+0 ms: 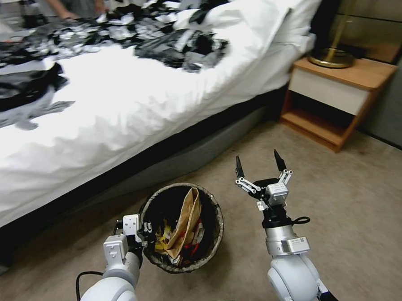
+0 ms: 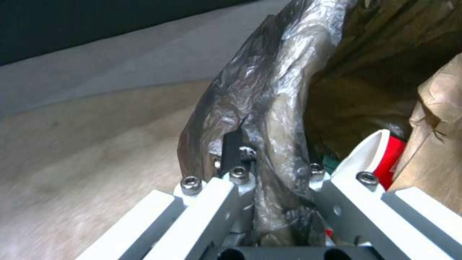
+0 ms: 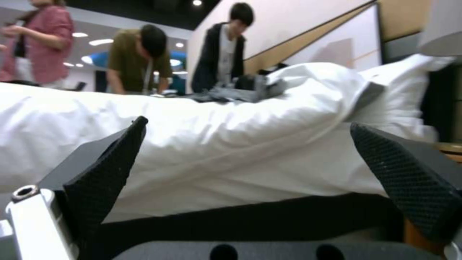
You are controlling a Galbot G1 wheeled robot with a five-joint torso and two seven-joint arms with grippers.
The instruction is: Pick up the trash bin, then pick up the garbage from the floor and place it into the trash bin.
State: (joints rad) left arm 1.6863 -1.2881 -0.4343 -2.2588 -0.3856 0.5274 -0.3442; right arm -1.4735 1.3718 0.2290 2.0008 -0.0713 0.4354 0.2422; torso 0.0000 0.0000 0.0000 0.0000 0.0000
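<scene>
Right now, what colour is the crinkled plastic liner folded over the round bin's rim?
Dark brown-black, translucent; the crinkled plastic liner shows best in the left wrist view.

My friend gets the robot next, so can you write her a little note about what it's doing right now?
Left gripper: shut on the trash bin, pinching the bag-lined rim on its left side.
Right gripper: open, holding nothing, raised over the floor to the right of the bin and facing the bed.
In the bin: a brown paper bag, yellow wrappers and red packets.
Done: bin is gripped and holds garbage.
Left: no litter is in sight on the carpet here, so check the floor elsewhere.
</scene>
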